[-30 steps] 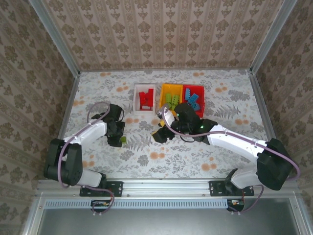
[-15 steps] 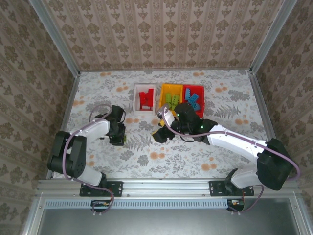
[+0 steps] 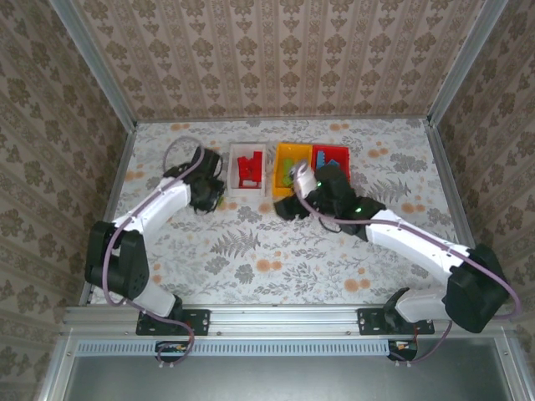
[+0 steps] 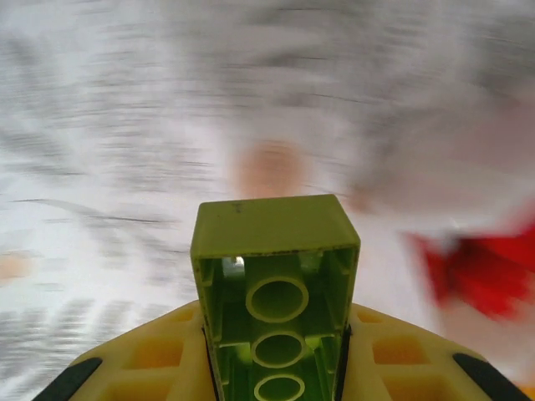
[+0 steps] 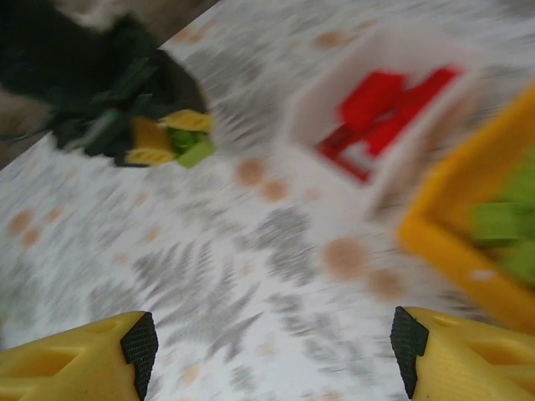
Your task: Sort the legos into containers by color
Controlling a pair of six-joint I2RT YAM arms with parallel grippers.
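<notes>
Top view: I find the left gripper [image 3: 209,199] low over the table [image 3: 251,259], just left of the white bin [image 3: 233,171], which holds red bricks [image 3: 247,167]. The right gripper [image 3: 286,206] sits just in front of the orange-yellow bin [image 3: 278,167]. The red bin [image 3: 330,148] adjoins that bin on its right.

Left wrist view: the fingers [image 4: 150,355] are clamped on a lime green brick [image 4: 276,251], its hollow underside facing the camera. The background is blurred.

Right wrist view: the fingers [image 5: 84,359] stand wide apart with nothing between them. Ahead, the left gripper carries the lime green brick near the white bin. Green bricks [image 5: 501,225] lie in the orange-yellow bin.
</notes>
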